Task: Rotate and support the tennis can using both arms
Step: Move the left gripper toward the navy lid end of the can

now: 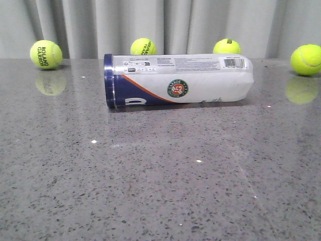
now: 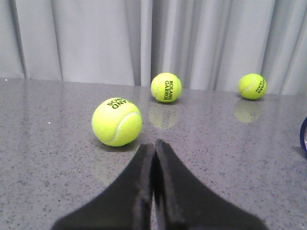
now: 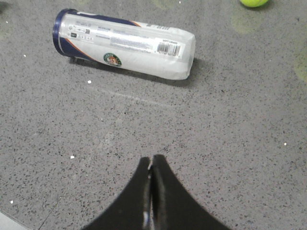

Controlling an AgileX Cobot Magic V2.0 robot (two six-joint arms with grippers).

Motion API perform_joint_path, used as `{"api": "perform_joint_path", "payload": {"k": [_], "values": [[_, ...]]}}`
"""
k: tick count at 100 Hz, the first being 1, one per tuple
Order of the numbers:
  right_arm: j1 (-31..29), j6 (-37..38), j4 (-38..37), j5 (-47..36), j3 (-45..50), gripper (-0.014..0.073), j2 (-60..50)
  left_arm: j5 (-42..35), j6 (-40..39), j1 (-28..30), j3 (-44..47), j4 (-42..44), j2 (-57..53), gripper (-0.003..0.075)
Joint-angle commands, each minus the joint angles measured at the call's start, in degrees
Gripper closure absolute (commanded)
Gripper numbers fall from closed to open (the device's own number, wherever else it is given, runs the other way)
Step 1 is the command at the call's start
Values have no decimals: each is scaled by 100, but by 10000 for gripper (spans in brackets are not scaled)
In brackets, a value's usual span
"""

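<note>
The tennis can (image 1: 178, 80) lies on its side on the grey speckled table, navy rim to the left, ribbed base to the right, round logo facing me. It also shows in the right wrist view (image 3: 125, 43), well ahead of my right gripper (image 3: 152, 159), which is shut and empty above bare table. My left gripper (image 2: 154, 143) is shut and empty, close behind a tennis ball (image 2: 117, 121); only a sliver of the can's navy rim (image 2: 304, 137) shows at that view's edge. Neither gripper shows in the front view.
Tennis balls stand along the back by the grey curtain: far left (image 1: 45, 54), behind the can (image 1: 143, 46), (image 1: 226, 46), and far right (image 1: 306, 59). The left wrist view shows two more distant balls (image 2: 166, 87), (image 2: 253, 86).
</note>
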Motion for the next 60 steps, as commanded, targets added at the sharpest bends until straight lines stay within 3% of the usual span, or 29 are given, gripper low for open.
{"api": "perform_joint_path", "payload": {"k": [1, 26, 60], "values": [[-24, 8, -14, -509, -89, 660, -68, -131, -52, 3, -508, -54, -10, 740], [-24, 8, -14, -605, -77, 660, -47, 622, -52, 3, -1848, -54, 1083, 740], [-24, 8, -14, -605, -77, 660, -47, 1434, -52, 3, -3337, -278, 3408, 739]]}}
